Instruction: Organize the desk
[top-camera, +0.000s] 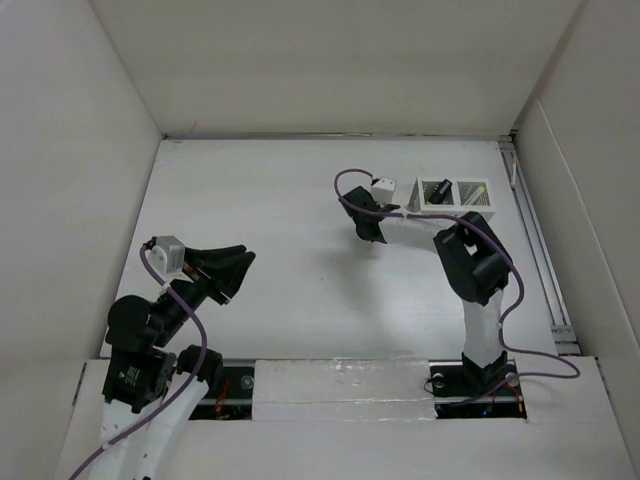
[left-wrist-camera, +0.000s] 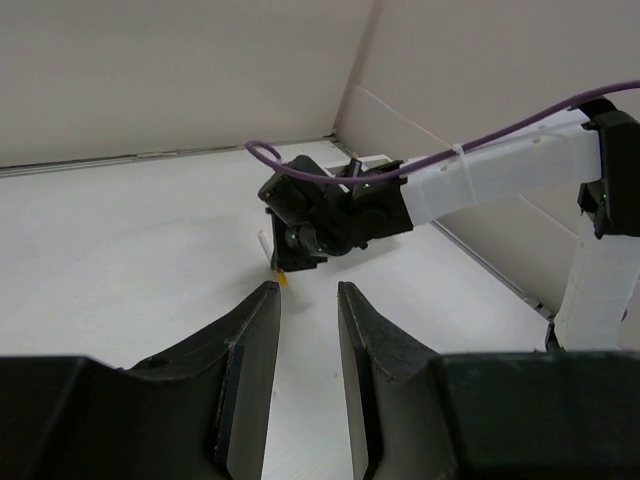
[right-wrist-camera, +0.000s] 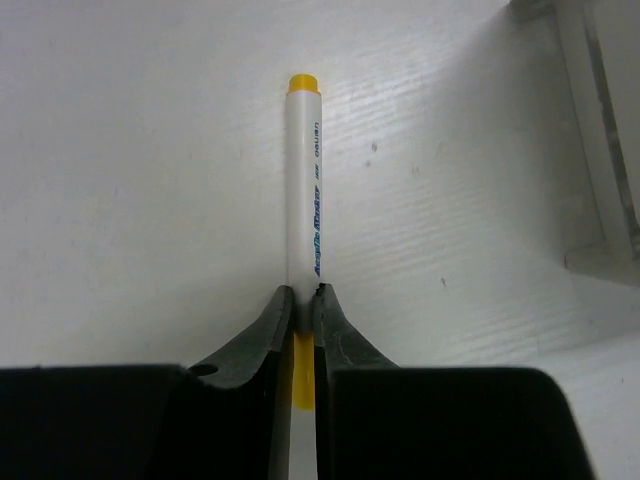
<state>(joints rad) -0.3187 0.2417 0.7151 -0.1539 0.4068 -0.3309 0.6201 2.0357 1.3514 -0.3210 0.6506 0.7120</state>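
Right gripper (right-wrist-camera: 303, 295): black fingers (right-wrist-camera: 268, 322) clenched on a white cylindrical plastic marker (right-wrist-camera: 304, 180) with a yellow-orange end cap and blue lettering. Gripped near a yellow band low on the barrel, with most of the barrel sticking straight out ahead of the fingertips and the cap farthest from them. Low over the large flat matte white rectangular desk (top-camera: 300, 310); impossible to tell whether touching it. Bare white surface ahead of and to the left of these fingertips.

Behind that gripper, on its wrist side and near: a small white slotted two-compartment pen holder (top-camera: 452, 193). Past the holder, a thin metal rail (top-camera: 535, 240) along the desk's side edge.

Left gripper (left-wrist-camera: 306, 292): fingers parted, nothing between them, hovering over the desk's near-left part. Straight ahead of these fingertips, well apart: the right gripper and the marker's yellow tip, with open desk between.

Tall white wall panels (top-camera: 80, 150) closing in the desk's far and side edges, the left one nearest the parted fingers.
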